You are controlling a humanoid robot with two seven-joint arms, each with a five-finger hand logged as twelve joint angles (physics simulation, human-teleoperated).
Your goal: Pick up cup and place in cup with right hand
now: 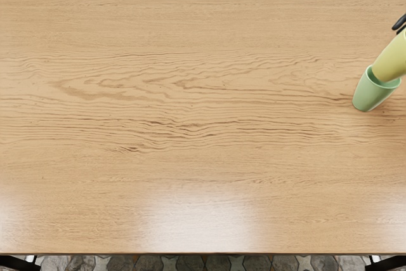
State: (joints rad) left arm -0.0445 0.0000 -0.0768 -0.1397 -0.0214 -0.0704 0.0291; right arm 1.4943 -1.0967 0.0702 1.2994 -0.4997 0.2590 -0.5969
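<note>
I was putting the tipped yellow cup (389, 60) into the green cup (370, 94), nearer the worktop's (203, 176) far edge. My right hand (399, 23) (mostly cut off!) hid its grip; I couldn't tell. Next: straighten, lower.

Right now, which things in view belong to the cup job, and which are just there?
Part of the job:
- yellow cup, its lower end in the green cup's mouth
- green cup
- right hand, mostly out of frame

Just there:
- wooden table
- patterned floor

Head view from above the table, slanting down over its wooden top (190, 169).
</note>
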